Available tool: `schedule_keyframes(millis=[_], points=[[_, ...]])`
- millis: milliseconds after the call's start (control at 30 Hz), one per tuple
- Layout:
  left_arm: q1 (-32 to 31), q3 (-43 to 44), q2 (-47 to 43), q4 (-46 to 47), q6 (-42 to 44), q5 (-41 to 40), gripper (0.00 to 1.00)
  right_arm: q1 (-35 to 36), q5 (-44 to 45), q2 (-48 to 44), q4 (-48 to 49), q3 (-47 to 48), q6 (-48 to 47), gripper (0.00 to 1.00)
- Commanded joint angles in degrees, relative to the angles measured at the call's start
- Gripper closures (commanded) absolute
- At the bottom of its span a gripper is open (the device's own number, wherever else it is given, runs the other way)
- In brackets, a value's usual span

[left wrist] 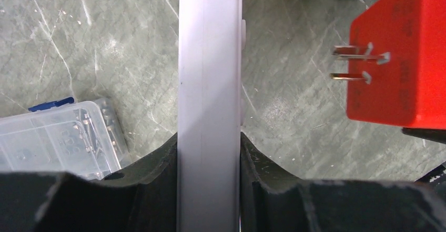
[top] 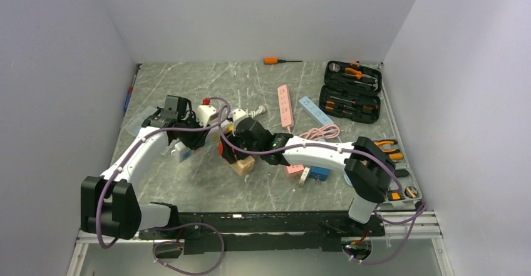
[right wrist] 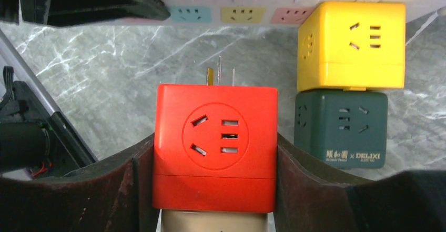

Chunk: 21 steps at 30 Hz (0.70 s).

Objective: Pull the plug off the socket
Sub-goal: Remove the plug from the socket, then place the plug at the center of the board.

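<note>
- Your left gripper (left wrist: 210, 145) is clamped on the white power strip (left wrist: 210, 58). Its fingers (left wrist: 158, 179) are pressed flat against both long sides, and the strip runs straight up through the middle of the left wrist view.
- Your right gripper (right wrist: 215, 142) is pinching the red cube plug (right wrist: 215, 148), one finger on each side face, with the socket face turned toward the wrist camera.
- The plug is out of the strip. Its prongs (left wrist: 357, 63) are bare and point at the strip's side, and you can see a strip of marble tabletop (left wrist: 294, 95) between their tips and the white casing.
- From the right wrist you're looking at the strip's row of teal, yellow and pink outlets (right wrist: 236, 13) just beyond the prongs.
- A yellow cube (right wrist: 351, 42) sits tight against the strip to the right of the red one, and a dark green cube (right wrist: 341, 129) butts against its near side.
- A beige block (right wrist: 213, 221) touches the red cube's near end. You can't tell from these views whether the two are joined.
- A clear plastic box (left wrist: 58, 137) lies on the table just left of the strip.
- In the top view both arms meet mid-table. An open tool case (top: 350, 91) sits at the far right, well apart from them.
</note>
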Motion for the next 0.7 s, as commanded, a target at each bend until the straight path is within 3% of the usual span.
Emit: schedule_keyframes(millis=[0, 367, 433, 567, 667], points=[[0.4, 3.4, 0.6, 1.5, -2.8, -2.1, 1.0, 0.6, -1.5, -6.6, 6.9, -3.2, 0.5, 1.0], [0.5, 7.1, 2.9, 0.3, -4.4, -0.4, 1.0, 3.4, 0.5, -11.0, 4.9, -14.4, -1.6, 1.0], [0.5, 7.6, 2.9, -0.1, -4.2, 0.4, 1.0, 3.5, 1.3, -11.1, 6.1, -15.8, -1.4, 0.92], [0.5, 8.2, 2.3, -1.5, -3.4, 2.1, 1.0, 3.5, 2.9, -10.0, 8.2, -17.1, -1.1, 0.61], [0.5, 8.3, 1.5, -2.3, -2.9, 3.1, 1.0, 3.5, 3.8, -8.3, 8.7, -17.1, -0.9, 0.53]])
